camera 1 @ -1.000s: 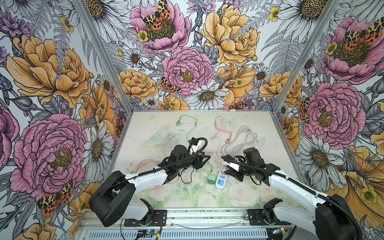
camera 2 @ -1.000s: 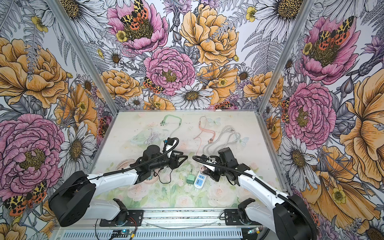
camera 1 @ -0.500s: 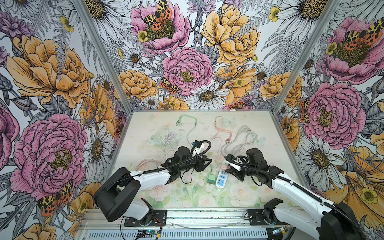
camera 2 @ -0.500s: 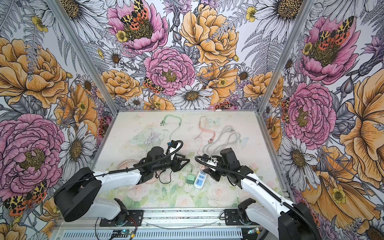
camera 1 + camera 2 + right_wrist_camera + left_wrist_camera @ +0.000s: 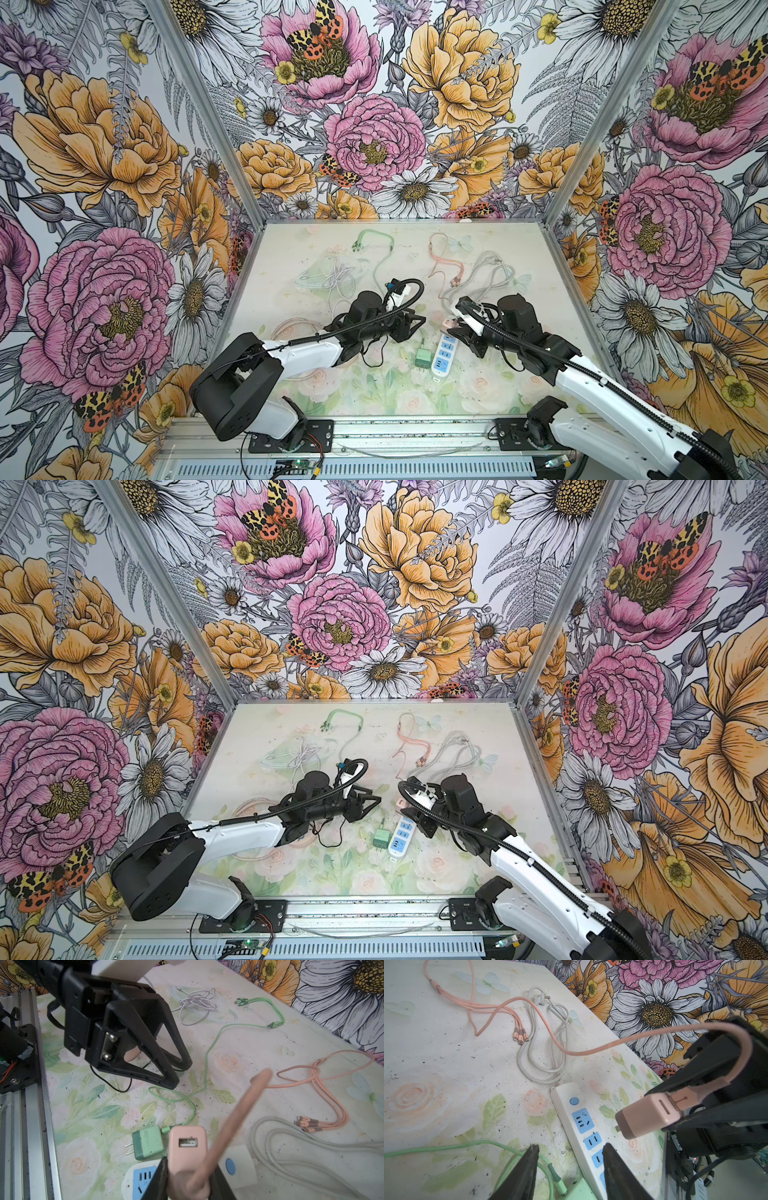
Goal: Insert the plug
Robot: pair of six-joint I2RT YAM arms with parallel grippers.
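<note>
The floral table (image 5: 291, 257) carries a white power strip (image 5: 583, 1126) with blue sockets, its coiled grey cord (image 5: 542, 1059) behind it. The right gripper (image 5: 662, 1110) clamps the pink charger (image 5: 187, 1147) just above the strip's switch end. The left gripper (image 5: 571, 1145), jaws apart and empty, hovers beside the strip, near the green charger (image 5: 422, 357) lying alongside.

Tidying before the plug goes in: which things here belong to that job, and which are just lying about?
Job: pink charger plug, held by right gripper; its pink cable; white power strip.
Lying about: green charger, green cable, white cable bundle.
</note>
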